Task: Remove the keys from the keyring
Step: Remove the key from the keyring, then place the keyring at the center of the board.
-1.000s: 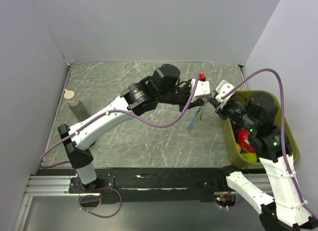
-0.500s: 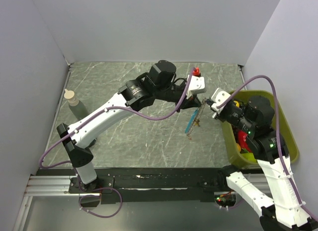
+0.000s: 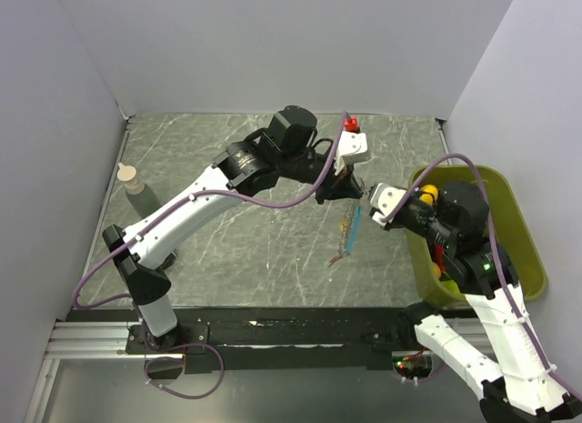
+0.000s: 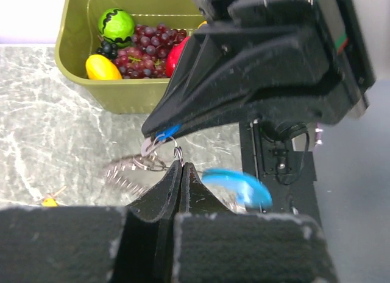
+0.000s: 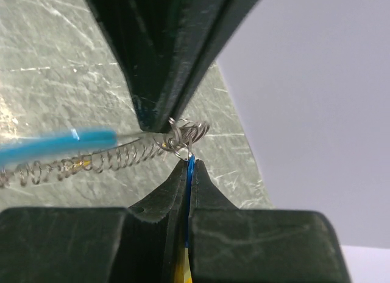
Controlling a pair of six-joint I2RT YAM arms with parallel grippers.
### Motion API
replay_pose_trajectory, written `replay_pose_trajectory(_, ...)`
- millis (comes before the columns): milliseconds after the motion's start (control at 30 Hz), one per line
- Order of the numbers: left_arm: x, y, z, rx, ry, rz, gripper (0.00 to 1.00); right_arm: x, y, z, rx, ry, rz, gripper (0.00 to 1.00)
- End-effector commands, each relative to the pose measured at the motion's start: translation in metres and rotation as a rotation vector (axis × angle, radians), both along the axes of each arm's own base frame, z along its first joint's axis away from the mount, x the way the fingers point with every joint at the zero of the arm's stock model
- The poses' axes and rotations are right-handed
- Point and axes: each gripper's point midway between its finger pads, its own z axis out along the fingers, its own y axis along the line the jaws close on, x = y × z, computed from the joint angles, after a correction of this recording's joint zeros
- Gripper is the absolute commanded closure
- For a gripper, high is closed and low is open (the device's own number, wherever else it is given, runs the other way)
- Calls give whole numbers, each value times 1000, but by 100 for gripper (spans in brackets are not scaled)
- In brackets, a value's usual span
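Note:
The keyring (image 3: 346, 234) is a silvery coil and small rings hanging above the table between both grippers. My left gripper (image 3: 356, 186) is shut on one small ring (image 4: 177, 154), seen at its fingertips (image 4: 180, 168) in the left wrist view. My right gripper (image 3: 366, 196) is shut on the blue key (image 5: 190, 168), which hangs from the rings (image 5: 186, 133). The blue key also shows in the left wrist view (image 4: 166, 134). The light-blue strip (image 3: 356, 225) dangles along the coil (image 5: 91, 164) and looks blurred. An orange piece (image 4: 49, 201) shows low down. No red key is visible on the ring.
An olive bin (image 3: 527, 250) holding toy fruit stands at the right, just behind my right arm; it also shows in the left wrist view (image 4: 116, 91). A small bottle (image 3: 136, 188) stands at the table's left edge. A red part (image 3: 350, 125) sits on the left gripper's body.
Both grippers have moved left and toward the table's middle, still joined at the ring. The hanging coil and light-blue strip have swung down and to the left.

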Motion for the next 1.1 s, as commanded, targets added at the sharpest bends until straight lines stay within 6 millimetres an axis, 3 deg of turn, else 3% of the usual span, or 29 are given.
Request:
replay_pose_trajectory(0,-17,3,44,-116,1,-62,99,10,-4,-2,-84,-88,-39,100)
replay_pose_trajectory(233,-16,1,44,-119,19,-69,99,15,6,-13,-140,-120,-35,100)
replay_pose_trajectory(433,-5,5,35,-93,-1,-16,99,26,-9,6,-74,-161,-155,100)
replay_pose_trajectory(500,6,17,39,-104,-31,46,99,29,-19,14,-47,-172,-211,100)
replay_pose_trajectory(533,12,22,27,-78,-41,68,99,32,-26,16,-41,-180,-250,100)
replay_pose_trajectory(600,26,40,28,-74,-77,135,99,36,-36,15,-33,-187,-303,100)
replay_pose_trajectory(633,32,46,16,-50,-82,154,99,38,-38,14,-27,-187,-318,100)
replay_pose_trajectory(700,43,65,15,-40,-121,216,99,42,-44,12,-12,-173,-352,100)
replay_pose_trajectory(733,47,70,0,-11,-127,230,99,44,-44,12,2,-171,-360,100)
replay_pose_trajectory(767,48,79,1,-10,-144,249,99,46,-48,12,6,-164,-377,100)
replay_pose_trajectory(867,61,100,-19,49,-171,308,99,54,-50,-1,-11,-123,-393,100)
replay_pose_trajectory(1067,93,139,-61,166,-219,474,99,72,-37,-56,-112,34,-346,100)
